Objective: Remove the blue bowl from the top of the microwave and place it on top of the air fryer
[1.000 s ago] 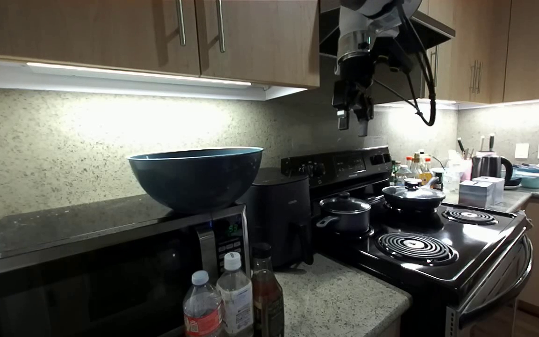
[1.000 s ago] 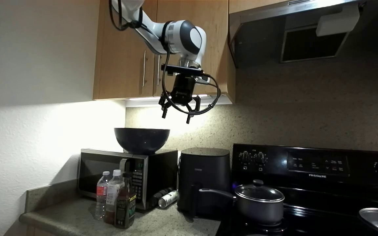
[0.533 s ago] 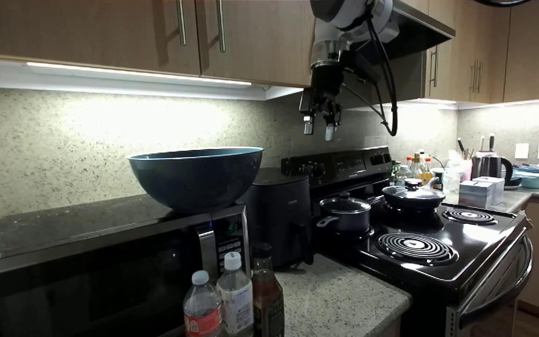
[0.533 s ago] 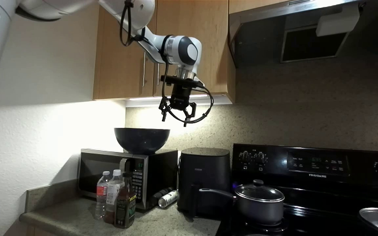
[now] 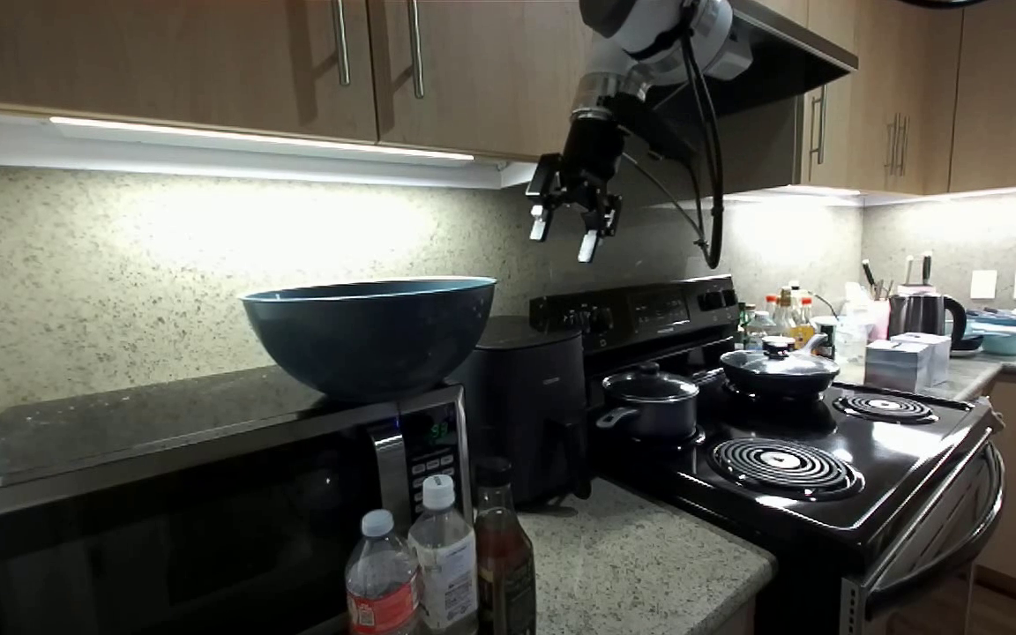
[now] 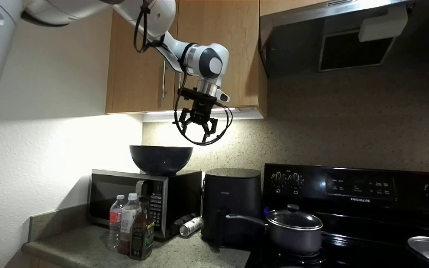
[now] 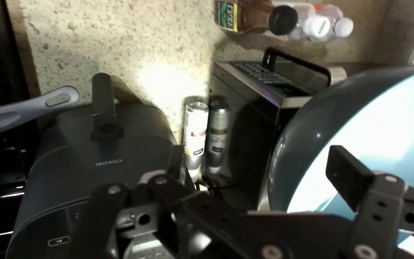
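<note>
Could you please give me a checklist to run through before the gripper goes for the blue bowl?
1. Gripper open: ok; jaws apart, holding nothing.
2. Blue bowl upright on the microwave: ok.
3. Gripper down at the bowl: not ok; it hangs higher, off toward the air fryer.
4. Bowl empty: cannot tell; only part of its inside shows.
5. Clearance to the wall cabinet: cannot tell; depth is unclear.
6. Three bottles out of the way: probably ok; they stand low, in front of the microwave.

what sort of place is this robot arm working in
A kitchen, most likely in a home: there's a stove with coil burners, a lidded saucepan on it, and a microwave nearby.
</note>
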